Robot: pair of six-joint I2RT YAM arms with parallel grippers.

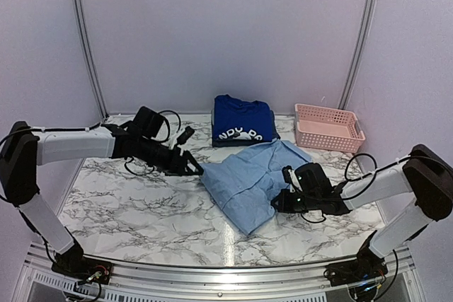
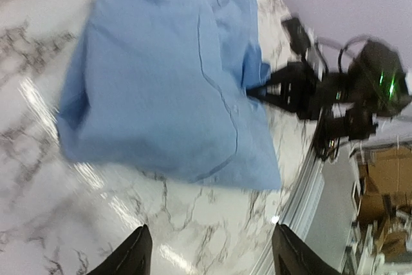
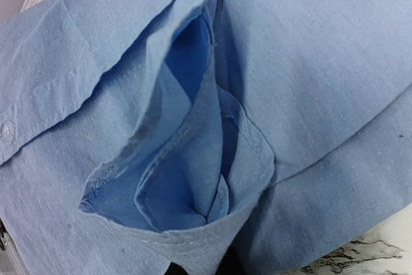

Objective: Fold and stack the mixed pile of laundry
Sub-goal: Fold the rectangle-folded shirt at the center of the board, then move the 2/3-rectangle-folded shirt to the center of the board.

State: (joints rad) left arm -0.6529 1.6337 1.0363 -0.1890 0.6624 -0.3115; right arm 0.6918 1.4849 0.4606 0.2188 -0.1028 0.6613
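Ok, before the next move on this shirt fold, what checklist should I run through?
1. Free hand: the left end effector is open, holds nothing and sits short of the light-blue shirt: ok.
2. Grip: the right end effector is at the shirt's right edge, with cloth bunched at its tips: ok.
3. Shirt lying flat: it is rumpled, with a gaping fold: not ok.
4. Gap between the shirt and the folded royal-blue T-shirt: none visible.
5. The pink basket is apart from both arms: ok.

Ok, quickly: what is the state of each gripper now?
Left gripper: open, empty.
Right gripper: closed on the light-blue shirt.
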